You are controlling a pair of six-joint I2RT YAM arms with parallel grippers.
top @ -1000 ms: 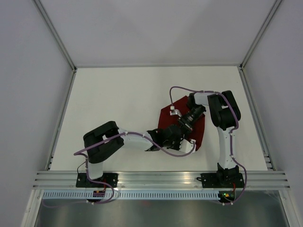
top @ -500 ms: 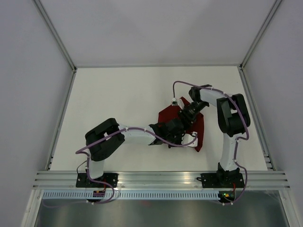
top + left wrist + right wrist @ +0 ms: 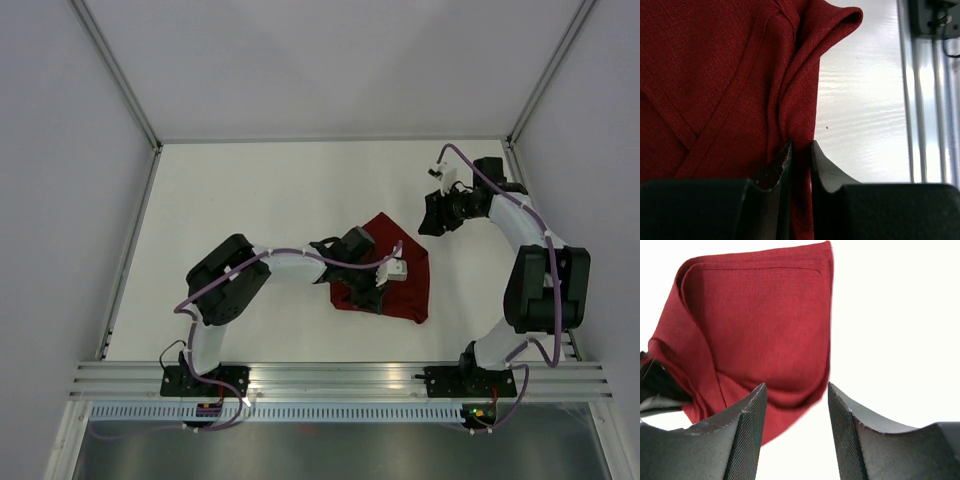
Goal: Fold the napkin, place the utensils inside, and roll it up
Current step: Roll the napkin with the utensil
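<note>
The dark red napkin (image 3: 405, 290) lies folded and rumpled on the white table, right of centre. My left gripper (image 3: 366, 298) is at its near edge, shut on a raised fold of the cloth (image 3: 797, 90), which runs down between the two fingers (image 3: 801, 146). My right gripper (image 3: 433, 215) hangs open and empty behind and to the right of the napkin, apart from it. In the right wrist view the napkin (image 3: 760, 325) lies ahead of the open fingers (image 3: 796, 390), which hold nothing. The utensils are out of view.
A metal rail (image 3: 340, 378) runs along the near edge, also seen in the left wrist view (image 3: 925, 100). Grey enclosure walls and frame bars (image 3: 130, 250) border the table on the left, back and right.
My right gripper has opened, let go of the napkin and drawn back to the far right. The left gripper stays shut on the cloth, and the napkin now lies more folded.
</note>
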